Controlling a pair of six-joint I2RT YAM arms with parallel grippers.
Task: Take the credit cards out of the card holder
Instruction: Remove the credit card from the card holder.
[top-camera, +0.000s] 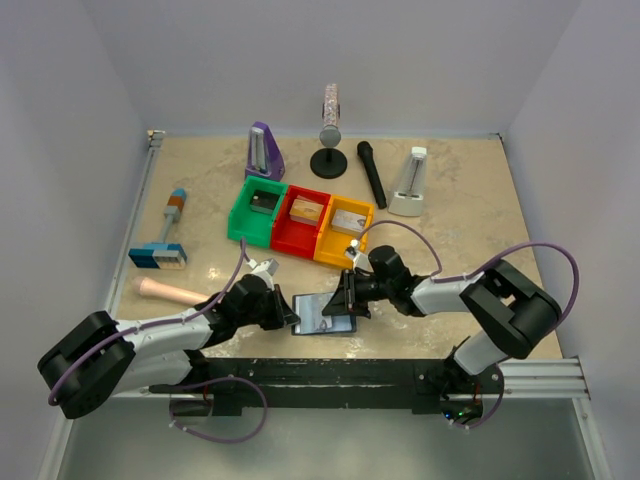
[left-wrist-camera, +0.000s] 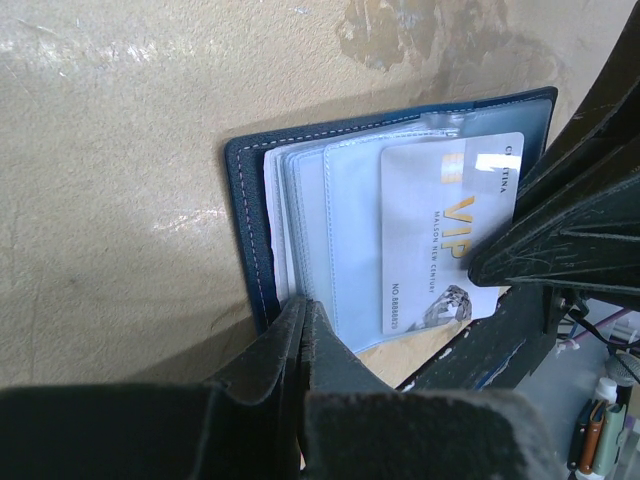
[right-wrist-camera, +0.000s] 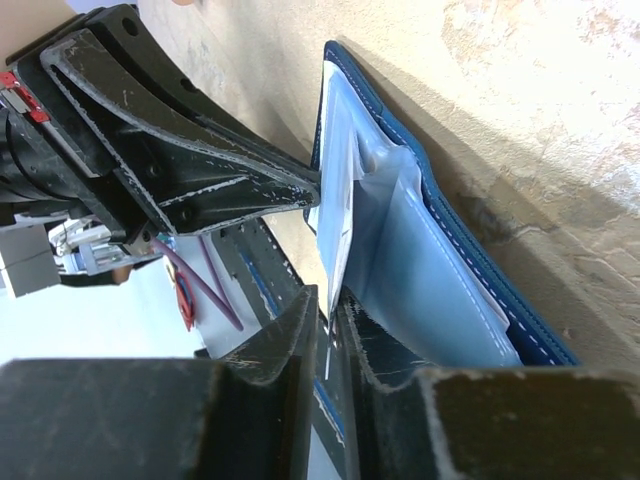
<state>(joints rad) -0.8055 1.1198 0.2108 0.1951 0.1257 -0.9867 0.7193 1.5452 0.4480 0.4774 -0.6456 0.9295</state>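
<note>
Currently the card holder (top-camera: 322, 318) lies open and flat at lower centre of the top view. Its long axis runs roughly left-right across the frame, lining up. It sits between the two hands.

Left hand (top-camera: 288, 314): clenched, no gap between the fingers. Tips sit on the holder's lower edge in the left wrist view; cannot tell whether a leaf is caught between them.

Right hand (top-camera: 348, 300): jaws nearly together in the right wrist view, grasping the thin edge of the pale grey card (left-wrist-camera: 430, 240).

Card: still partly in a clear sleeve, long axis up-down in the left wrist view, "VIP" print reading sideways.

Room: black rail (top-camera: 400, 372) at the table (top-camera: 470, 230) edge just below the holder; yellow bin (top-camera: 335, 258) close above; bare surface left of the holder in the left wrist view.

Hidden: card's right edge lies under the right hand; further sleeves stack behind it, contents not readable.
</note>
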